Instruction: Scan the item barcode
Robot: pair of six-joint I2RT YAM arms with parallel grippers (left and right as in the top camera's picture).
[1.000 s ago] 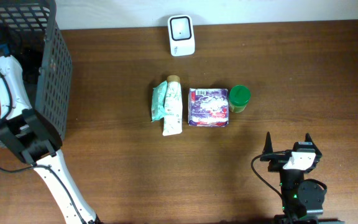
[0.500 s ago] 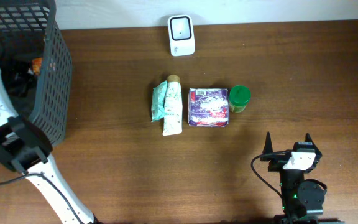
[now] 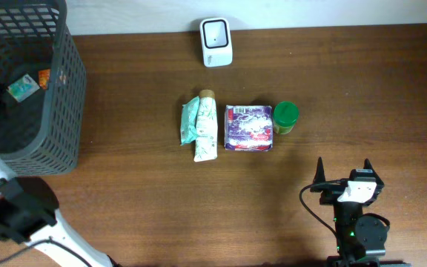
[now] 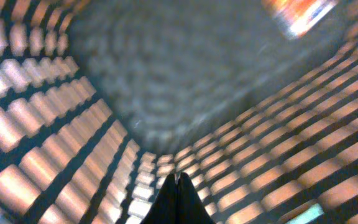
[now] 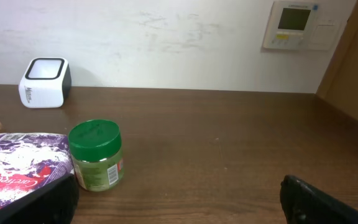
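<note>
Mesh of the dark grey plastic basket [image 3: 65, 96] at ten o'clock walls in my left claw [image 4: 178, 190], clenched with nothing seen between its tips. At the centre of the brown wooden table [image 3: 362, 81] lie a mint-green pouch [image 3: 191, 122], cream tube [image 3: 207, 137], glossy purple packet [image 3: 248, 127] and green-lidded jar [image 3: 285, 116] in a row, the white boxy scanner [image 3: 216, 33] at twelve o'clock. My right claw [image 3: 343, 167] at five o'clock gapes, empty.

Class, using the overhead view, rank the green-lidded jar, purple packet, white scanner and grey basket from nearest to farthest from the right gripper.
1. Green-lidded jar, ahead and left of the right gripper.
2. Purple packet, touching the jar's left side.
3. White scanner, at the table's far edge.
4. Grey basket, far left corner.
</note>
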